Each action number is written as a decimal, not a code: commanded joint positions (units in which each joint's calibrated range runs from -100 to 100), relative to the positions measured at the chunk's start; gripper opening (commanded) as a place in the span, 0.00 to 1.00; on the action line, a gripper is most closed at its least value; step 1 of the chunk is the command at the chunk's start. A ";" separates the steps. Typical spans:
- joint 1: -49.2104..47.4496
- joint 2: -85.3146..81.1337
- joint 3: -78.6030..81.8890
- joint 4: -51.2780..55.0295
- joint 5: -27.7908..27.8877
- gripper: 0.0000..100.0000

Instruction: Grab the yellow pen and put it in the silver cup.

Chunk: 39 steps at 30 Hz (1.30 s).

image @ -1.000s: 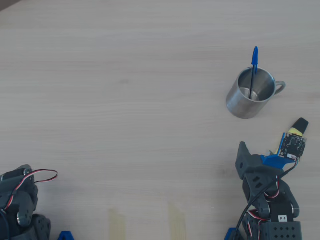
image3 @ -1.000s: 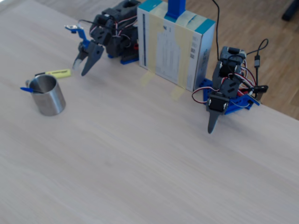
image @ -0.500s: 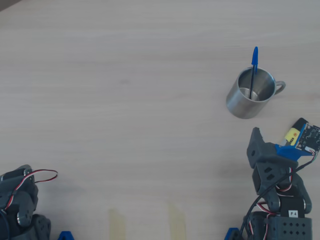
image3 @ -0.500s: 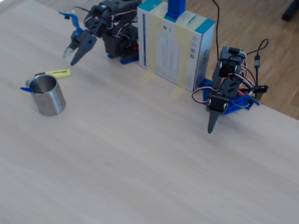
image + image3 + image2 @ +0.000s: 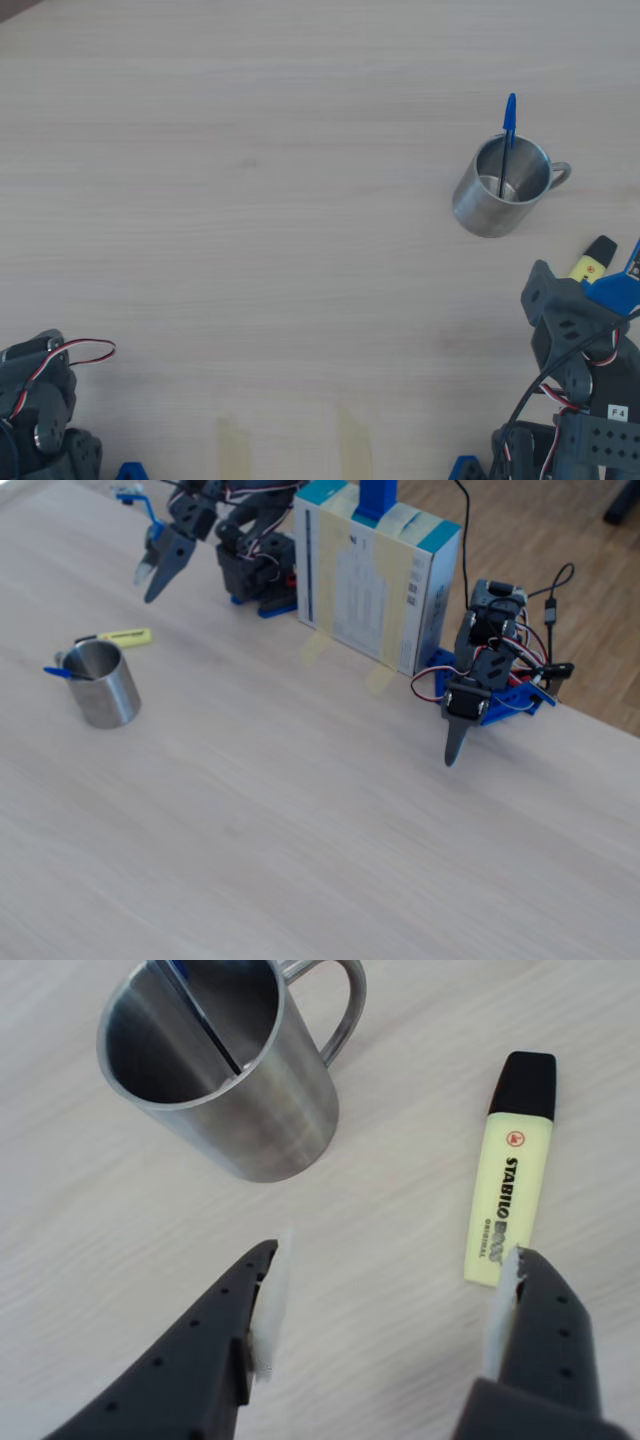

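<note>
The yellow pen (image 5: pixel 508 1198), a chunky highlighter with a black cap, lies flat on the table to the right of the silver cup (image 5: pixel 262 1120) in the wrist view. My gripper (image 5: pixel 390 1272) is open and empty, hovering above the table just short of the pen's rear end. Its right fingertip (image 5: pixel 505 1300) is close to that end. In the overhead view the pen (image 5: pixel 592 262) pokes out from under my arm, below and right of the cup (image 5: pixel 492 205). In the fixed view my gripper (image 5: pixel 150 580) hangs above the pen (image 5: pixel 125 637) and the cup (image 5: pixel 108 695).
A thin blue ballpoint pen (image 5: pixel 509 125) stands in the cup. A second arm (image 5: pixel 475 680) sits idle at the right of the fixed view, next to a cardboard box (image 5: pixel 375 575). It shows at the bottom left of the overhead view (image 5: pixel 35 405).
</note>
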 commanded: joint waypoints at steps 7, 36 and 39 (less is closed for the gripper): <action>1.93 10.29 -11.18 2.14 0.20 0.31; 8.39 31.24 -23.24 1.11 0.20 0.31; 8.39 33.23 -24.42 1.03 0.26 0.31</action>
